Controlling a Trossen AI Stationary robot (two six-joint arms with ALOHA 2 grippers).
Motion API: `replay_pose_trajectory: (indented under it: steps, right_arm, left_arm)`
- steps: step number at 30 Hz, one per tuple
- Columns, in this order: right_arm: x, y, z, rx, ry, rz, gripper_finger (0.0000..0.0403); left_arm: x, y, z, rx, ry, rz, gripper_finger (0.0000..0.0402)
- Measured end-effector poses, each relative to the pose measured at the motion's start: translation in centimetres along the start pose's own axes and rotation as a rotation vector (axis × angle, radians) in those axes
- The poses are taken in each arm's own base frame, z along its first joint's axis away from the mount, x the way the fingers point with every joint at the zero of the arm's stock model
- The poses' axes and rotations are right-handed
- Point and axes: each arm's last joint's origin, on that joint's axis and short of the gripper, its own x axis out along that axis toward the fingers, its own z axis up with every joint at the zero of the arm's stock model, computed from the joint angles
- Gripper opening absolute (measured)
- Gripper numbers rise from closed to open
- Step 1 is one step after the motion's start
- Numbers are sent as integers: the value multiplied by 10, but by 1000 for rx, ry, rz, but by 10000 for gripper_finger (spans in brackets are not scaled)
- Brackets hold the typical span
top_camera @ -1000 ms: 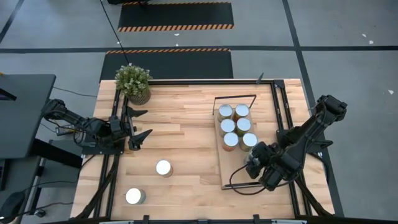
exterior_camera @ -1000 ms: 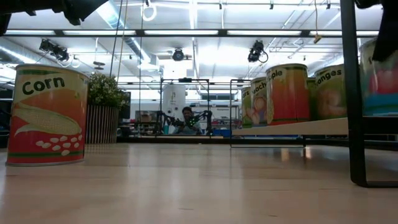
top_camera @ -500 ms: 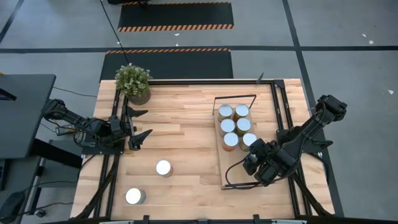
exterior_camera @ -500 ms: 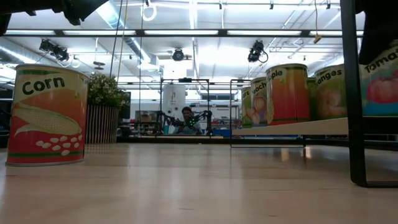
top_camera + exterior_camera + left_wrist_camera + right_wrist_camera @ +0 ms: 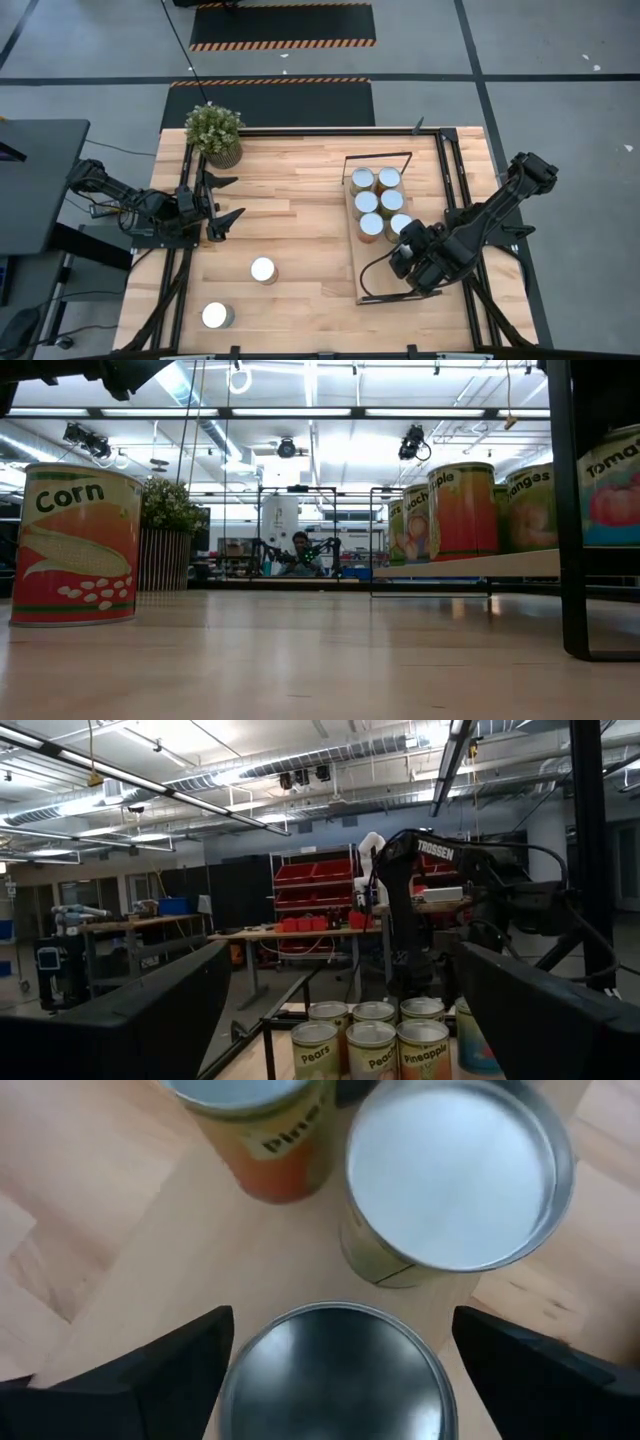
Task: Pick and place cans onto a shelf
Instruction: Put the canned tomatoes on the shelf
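- Near edge of table (image 5: 310,300): two cans still loose on the left half, one at the near edge (image 5: 216,316), one a little farther in (image 5: 263,270). Both well apart from the shelf (image 5: 372,275).
- Right gripper (image 5: 413,262) sits above the shelf's middle, fingers spread wide, holding nothing. Right wrist view: a can top (image 5: 335,1370) lies directly below between the fingers (image 5: 150,1365), untouched. Judged just set down, so the jaws stand clear of it.
- High view hides that can under the arm; the wrist view and the low view show it.
- Far half of shelf: cans packed in two rows (image 5: 377,200), touching, likely to save room.
- Left gripper (image 5: 225,200) waits at the left edge, jaws wide, empty.
- Low view shows labels: corn can (image 5: 75,545).
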Motion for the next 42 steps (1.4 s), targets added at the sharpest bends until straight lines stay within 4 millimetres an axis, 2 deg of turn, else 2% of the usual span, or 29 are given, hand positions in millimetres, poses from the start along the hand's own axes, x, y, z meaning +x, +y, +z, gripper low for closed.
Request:
replay_pose_trajectory:
  steps: [6, 12, 14, 19, 30, 35, 42]
  right_arm:
    - [-19, 4, 13, -77, -60, 7, 384]
    - [-34, 11, 18, -345, 7, 63, 384]
    - [-40, 12, 19, -385, 44, 83, 384]
    - [-45, 11, 18, -408, 103, 82, 378]
    - [-52, -7, 10, -462, 330, -27, 361]
    - [-49, -17, 11, -457, 334, -131, 356]
    - [-48, -16, 11, -392, 282, -154, 354]
  left_arm:
    - [0, 0, 0, 0, 0, 0, 389]
    - [0, 0, 0, 0, 0, 0, 389]
    - [0, 0, 0, 0, 0, 0, 389]
    - [0, 0, 0, 1, 1, -1, 389]
    - [0, 0, 0, 2, 4, -2, 389]
    - [0, 0, -1, 1, 5, -2, 389]
    - [0, 0, -1, 0, 4, -3, 389]
